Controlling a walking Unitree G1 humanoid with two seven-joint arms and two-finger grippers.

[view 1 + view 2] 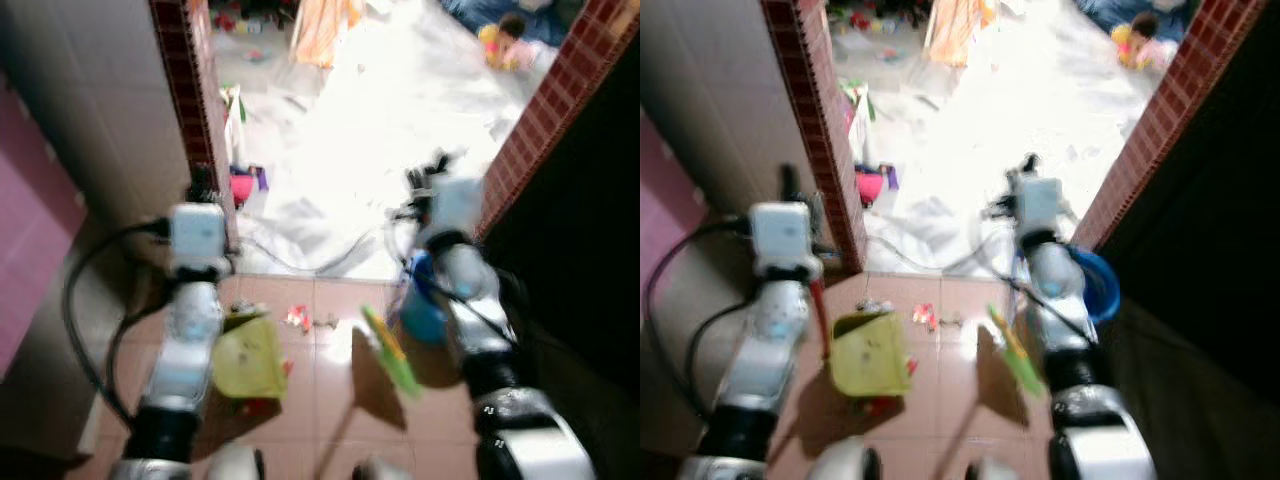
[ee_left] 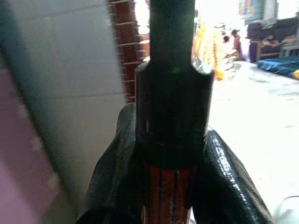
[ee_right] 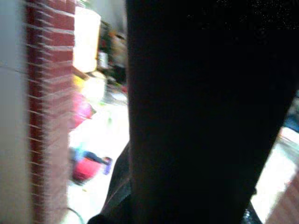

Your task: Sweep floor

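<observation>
At the bottom centre, a broom point(image 1: 385, 365) with a green head leans on the reddish tiled floor point(image 1: 320, 400), beside a yellow dustpan point(image 1: 248, 357) lower left of centre. The left gripper point(image 2: 170, 154) above it is clamped on the dustpan's red-and-black handle point(image 2: 170, 116). The right gripper point(image 1: 432, 180), mid-right, stands above the broom; its fingers grip the broom's handle. Small litter point(image 1: 298, 318) lies between, with a blue bucket point(image 1: 1100, 285) right and a bright doorway beyond.
</observation>
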